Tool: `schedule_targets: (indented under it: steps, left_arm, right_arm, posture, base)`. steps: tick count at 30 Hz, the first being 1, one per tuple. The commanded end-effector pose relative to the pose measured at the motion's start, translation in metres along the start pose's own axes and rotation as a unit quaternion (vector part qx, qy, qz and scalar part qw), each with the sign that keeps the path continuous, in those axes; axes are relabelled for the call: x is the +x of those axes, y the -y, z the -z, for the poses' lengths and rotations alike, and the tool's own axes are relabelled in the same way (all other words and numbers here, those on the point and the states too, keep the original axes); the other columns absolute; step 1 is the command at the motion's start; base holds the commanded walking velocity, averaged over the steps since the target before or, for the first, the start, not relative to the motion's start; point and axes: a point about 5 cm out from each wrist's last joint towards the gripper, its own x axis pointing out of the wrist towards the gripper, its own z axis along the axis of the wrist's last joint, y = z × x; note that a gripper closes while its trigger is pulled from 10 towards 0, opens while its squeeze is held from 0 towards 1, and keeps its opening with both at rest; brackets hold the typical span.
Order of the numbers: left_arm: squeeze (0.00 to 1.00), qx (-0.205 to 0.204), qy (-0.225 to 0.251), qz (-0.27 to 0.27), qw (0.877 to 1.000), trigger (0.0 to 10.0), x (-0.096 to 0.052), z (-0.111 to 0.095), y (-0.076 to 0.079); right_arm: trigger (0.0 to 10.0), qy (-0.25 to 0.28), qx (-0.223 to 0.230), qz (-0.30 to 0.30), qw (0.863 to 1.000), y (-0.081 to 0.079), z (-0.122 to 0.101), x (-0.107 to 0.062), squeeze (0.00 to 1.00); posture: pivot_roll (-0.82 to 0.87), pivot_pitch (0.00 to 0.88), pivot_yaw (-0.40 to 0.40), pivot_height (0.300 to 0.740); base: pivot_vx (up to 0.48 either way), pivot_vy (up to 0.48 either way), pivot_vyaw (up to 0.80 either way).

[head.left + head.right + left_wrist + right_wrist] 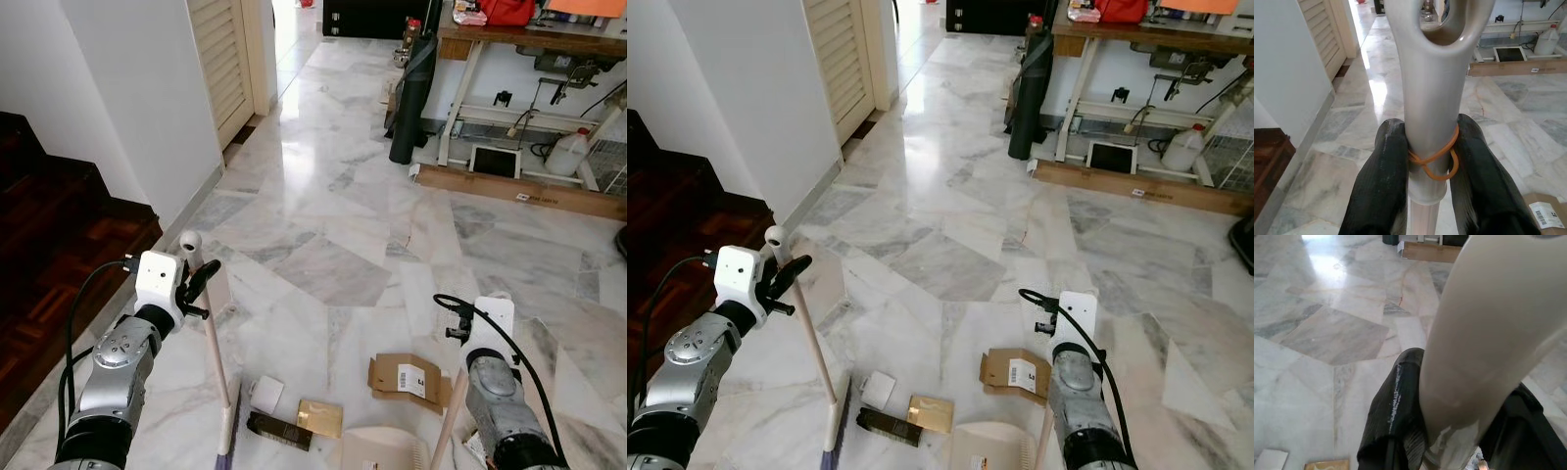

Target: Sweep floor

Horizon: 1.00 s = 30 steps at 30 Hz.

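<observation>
cardboard scraps [405,377] lie between dustpan [384,452], broom [214,362]

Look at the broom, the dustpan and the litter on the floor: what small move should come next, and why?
Probably a short broom stroke toward the dustpan. The left pincer grips the broom handle; its head stands just left of the white card, dark packet and tan packet, with the pan on their right.

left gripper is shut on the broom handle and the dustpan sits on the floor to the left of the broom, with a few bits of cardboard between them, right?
One thing is wrong: the dustpan sits to the right of the broom, not the left, as the left eye view shows. The rest holds: the left gripper is shut on the broom handle, and cardboard pieces lie between broom and dustpan.
</observation>
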Motion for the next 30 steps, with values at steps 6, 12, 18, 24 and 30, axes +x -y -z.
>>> schedule_targets:
  steps: [6,12,18,24,30]
  left_arm:
    - [0.0,0.008,0.013,0.0,1.0,10.0,0.003,-0.008,-0.002]
    - [0.0,0.011,0.014,0.004,1.0,10.0,0.004,-0.008,0.001]
    - [0.0,0.013,0.013,0.006,1.0,10.0,0.003,-0.007,0.001]
    - [0.0,0.015,0.013,0.006,1.0,10.0,0.001,-0.007,0.0]
    - [0.0,0.018,0.011,0.008,1.0,10.0,0.001,-0.006,0.0]
  right_arm:
    - [10.0,0.084,0.047,0.004,0.995,-0.002,-0.022,-0.004,0.0]
    - [10.0,0.091,0.048,-0.006,0.995,-0.004,-0.021,-0.006,0.0]
    - [10.0,0.09,0.035,-0.01,0.995,-0.004,-0.016,-0.008,0.0]
    - [10.0,0.09,0.024,-0.016,0.995,-0.003,-0.013,-0.01,0.0]
    - [10.0,0.08,0.016,-0.013,0.997,-0.001,-0.004,-0.013,0.0]
  posture:
    - [0.12,0.042,0.036,0.74]
    - [0.12,0.044,0.033,0.74]
    - [0.12,0.048,0.03,0.74]
    - [0.12,0.056,0.027,0.74]
    - [0.12,0.07,0.026,0.74]
  base:
    - [0.0,0.0,0.0]
    - [0.0,0.0,0.0]
    - [0.0,0.0,0.0]
    - [0.0,0.0,0.0]
    - [0.0,0.0,0.0]
